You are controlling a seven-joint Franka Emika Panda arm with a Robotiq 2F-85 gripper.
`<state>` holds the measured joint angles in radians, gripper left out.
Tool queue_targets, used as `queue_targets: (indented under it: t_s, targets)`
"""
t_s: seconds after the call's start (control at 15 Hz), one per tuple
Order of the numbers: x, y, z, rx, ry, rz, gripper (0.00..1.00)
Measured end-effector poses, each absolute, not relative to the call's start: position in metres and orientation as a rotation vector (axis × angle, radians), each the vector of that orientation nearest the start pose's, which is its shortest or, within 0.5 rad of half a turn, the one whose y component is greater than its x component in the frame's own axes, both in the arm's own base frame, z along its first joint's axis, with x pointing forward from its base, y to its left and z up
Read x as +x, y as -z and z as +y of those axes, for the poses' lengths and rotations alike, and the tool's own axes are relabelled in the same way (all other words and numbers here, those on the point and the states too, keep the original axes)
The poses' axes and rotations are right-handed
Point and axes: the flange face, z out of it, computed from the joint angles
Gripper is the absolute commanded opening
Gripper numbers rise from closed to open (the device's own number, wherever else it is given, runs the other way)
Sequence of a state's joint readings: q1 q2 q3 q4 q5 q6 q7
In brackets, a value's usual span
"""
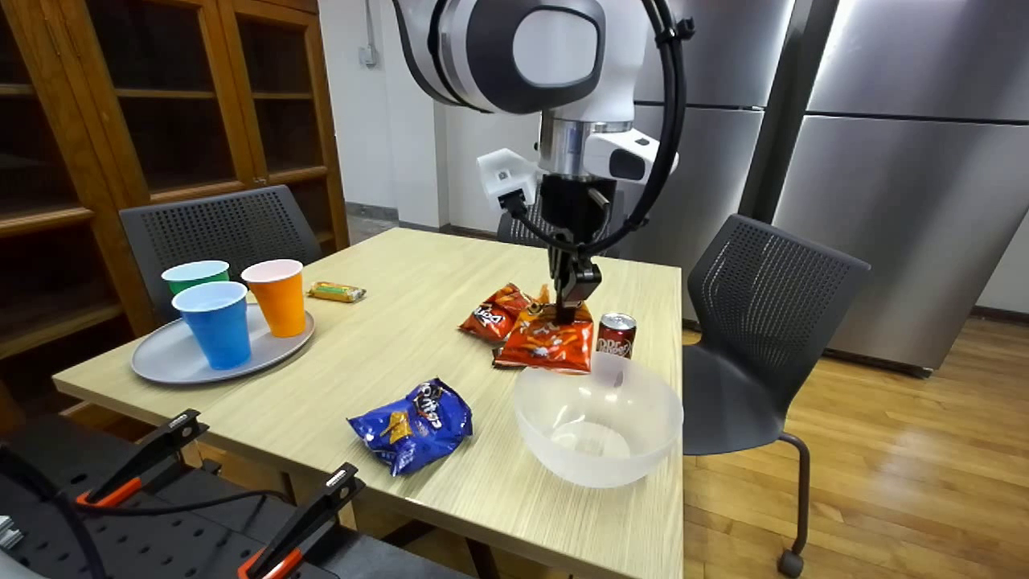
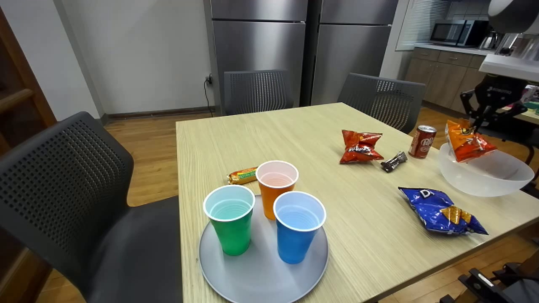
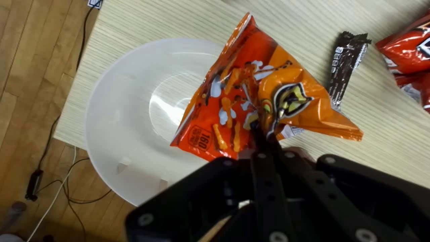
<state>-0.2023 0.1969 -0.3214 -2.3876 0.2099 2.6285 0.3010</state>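
Note:
My gripper (image 1: 567, 312) is shut on an orange-red snack bag (image 1: 540, 344), pinched near its middle. The bag (image 3: 215, 131) hangs in the air with both ends spread out in the wrist view. A frosted clear bowl (image 1: 599, 454) stands at the table corner. In an exterior view the bag (image 2: 467, 145) is over the far side of the bowl (image 2: 480, 183). In the wrist view it overlaps one side of the bowl (image 3: 111, 111), whose inside looks empty. A dark red soda can (image 2: 422, 142) stands beside the bowl, mostly hidden by the gripper in the wrist view.
A red chip bag (image 2: 360, 147) and a dark wrapped bar (image 2: 394, 161) lie near the can. A blue chip bag (image 1: 418, 426) lies by the table's front edge. A grey plate (image 2: 261, 286) holds green, orange and blue cups. A yellow wrapped bar (image 1: 336, 292) lies behind it. Chairs surround the table.

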Motion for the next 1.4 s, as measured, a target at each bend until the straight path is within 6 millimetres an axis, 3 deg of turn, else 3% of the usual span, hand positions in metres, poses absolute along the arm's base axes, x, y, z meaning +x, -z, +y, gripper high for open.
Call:
queue_targets:
  t_s: [0.53,1.4]
  targets:
    - [0.422,-0.219,-0.297,-2.653,0.031,1.659,0.00]
    - [0.462,-0.173,-0.324,-2.611,-0.032,1.767,0.00]
